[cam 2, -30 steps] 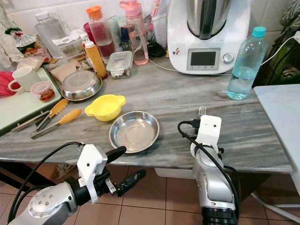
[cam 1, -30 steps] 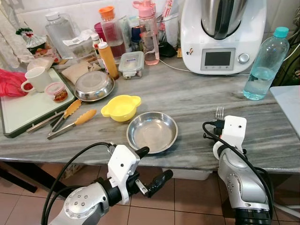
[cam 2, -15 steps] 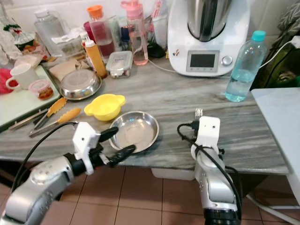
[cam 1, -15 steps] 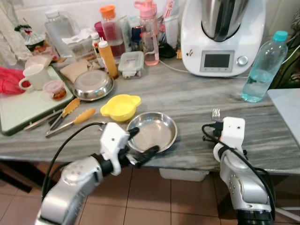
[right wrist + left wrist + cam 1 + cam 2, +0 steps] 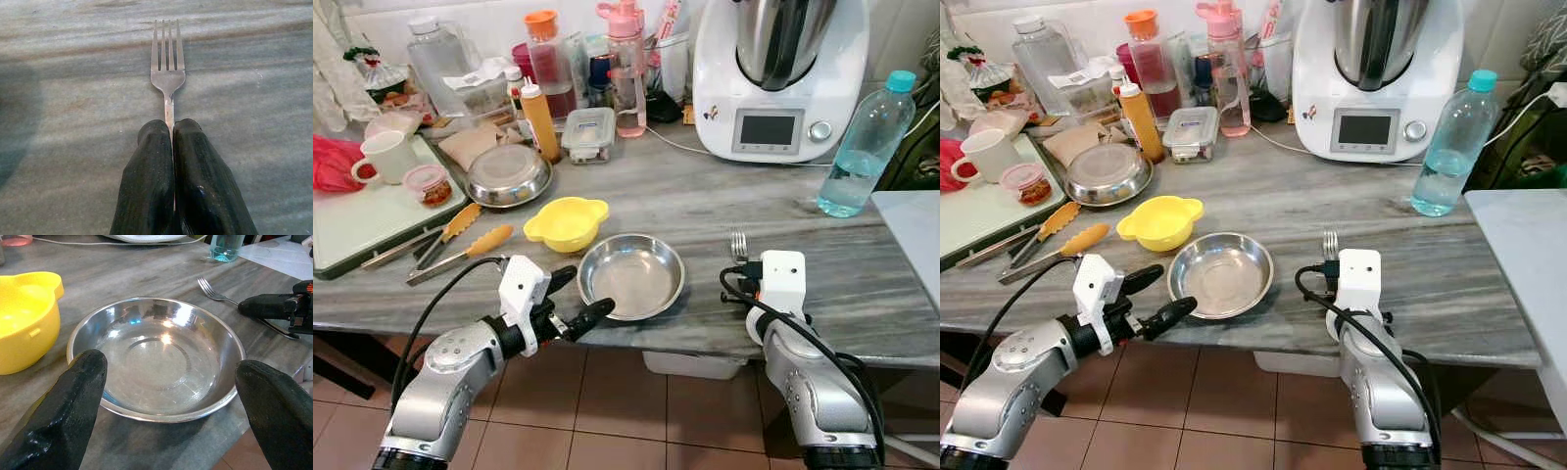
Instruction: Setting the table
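Steel plate (image 5: 631,277) set; left gripper (image 5: 570,298) spread at its rim. Right gripper (image 5: 172,147) pinches the fork (image 5: 167,73) beside it, placement unfinished.

Bare surface (image 5: 724,201) mid and right, steel plate (image 5: 631,277) near centre, yellow bowl (image 5: 566,222) beside, clutter far left

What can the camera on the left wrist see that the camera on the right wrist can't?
The left wrist view alone shows the steel bowl between the open left hand's fingers, the yellow bowl beside it, and the bottom of a water bottle. The right wrist view alone shows the right hand from close up, shut on the fork's handle. Both show the fork and the grey stone counter.
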